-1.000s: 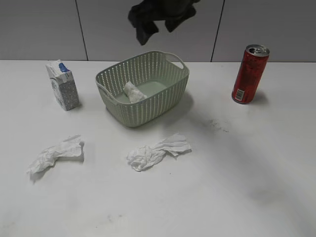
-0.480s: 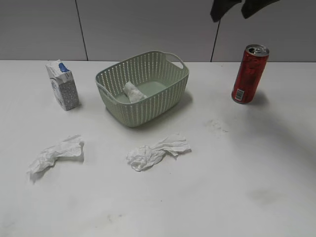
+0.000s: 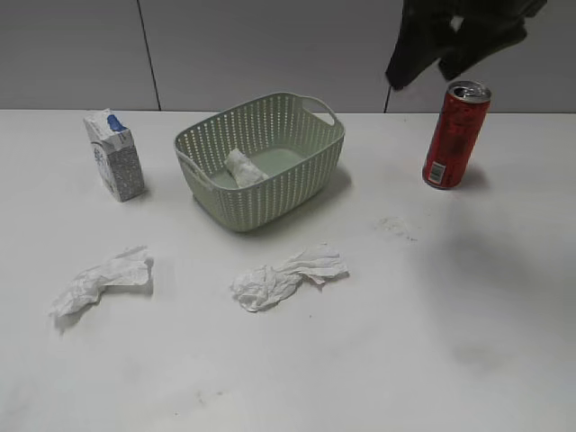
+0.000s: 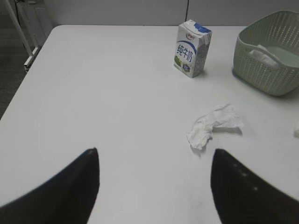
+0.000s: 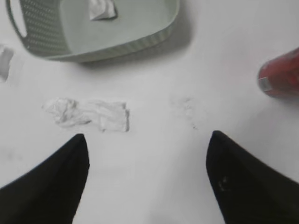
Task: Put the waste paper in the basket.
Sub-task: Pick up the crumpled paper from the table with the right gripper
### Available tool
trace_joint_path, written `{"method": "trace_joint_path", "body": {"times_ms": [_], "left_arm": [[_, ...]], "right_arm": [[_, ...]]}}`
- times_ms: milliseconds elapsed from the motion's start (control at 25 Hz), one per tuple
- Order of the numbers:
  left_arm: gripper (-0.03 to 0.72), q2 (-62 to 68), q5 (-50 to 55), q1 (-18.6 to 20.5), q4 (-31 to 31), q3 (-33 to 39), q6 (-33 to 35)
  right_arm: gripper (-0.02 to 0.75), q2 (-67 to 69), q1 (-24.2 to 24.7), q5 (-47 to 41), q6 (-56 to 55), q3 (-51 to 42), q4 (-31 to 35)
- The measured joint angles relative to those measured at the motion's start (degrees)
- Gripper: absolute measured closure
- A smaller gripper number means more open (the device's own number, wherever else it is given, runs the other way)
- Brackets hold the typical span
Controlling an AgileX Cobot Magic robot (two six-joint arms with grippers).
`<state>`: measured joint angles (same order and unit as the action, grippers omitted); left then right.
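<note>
left gripper (image 4: 154, 186): only our wrist view catches it. Jaws spread wide, nothing between them, hanging over bare table (image 3: 468, 342).

left wad (image 3: 99, 281): crumpled white tissue lying flat on the table's left side, below the carton (image 3: 114, 155) and well apart from the basket. Soft and irregular with a twisted tail, so we figure a pinch through the bunched middle would hold best.

middle wad (image 3: 286, 276): just in front of the basket, not touching it. A scrunched clump at the left end with a flatter strip trailing right. The right wrist view puts it ahead and left of that gripper.

basket (image 3: 216, 193): pale green, perforated, upright. One wad (image 3: 244, 167) is already lying on its floor.

step: we count one of three in, two to go. Neither gripper is on paper, so we're between grabs.

next move: our guess is the right arm drops onto the middle wad with jaws open, closes on the clump, lifts clear of the rim.

right gripper (image 3: 457, 40): up high near the can (image 3: 455, 135), jaws apart, empty.
</note>
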<state>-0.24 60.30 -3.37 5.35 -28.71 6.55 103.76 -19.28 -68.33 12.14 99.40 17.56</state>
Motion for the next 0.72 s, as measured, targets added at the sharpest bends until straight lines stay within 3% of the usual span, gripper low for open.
{"method": "trace_joint_path", "body": {"times_ms": [240,480,720], "left_arm": [[0.126,0.00,0.00,0.00,0.00,0.00,0.00],[0.127,0.00,0.00,0.00,0.00,0.00,0.00],[0.127,0.00,0.00,0.00,0.00,0.00,0.00]], "right_arm": [[0.148,0.43,-9.35,5.69,13.92,-9.61,-0.20],[0.148,4.95,-18.20,14.51,33.72,-12.85,-0.95],[0.148,11.68,-20.95,15.55,46.81,-12.98,-1.33]]}}
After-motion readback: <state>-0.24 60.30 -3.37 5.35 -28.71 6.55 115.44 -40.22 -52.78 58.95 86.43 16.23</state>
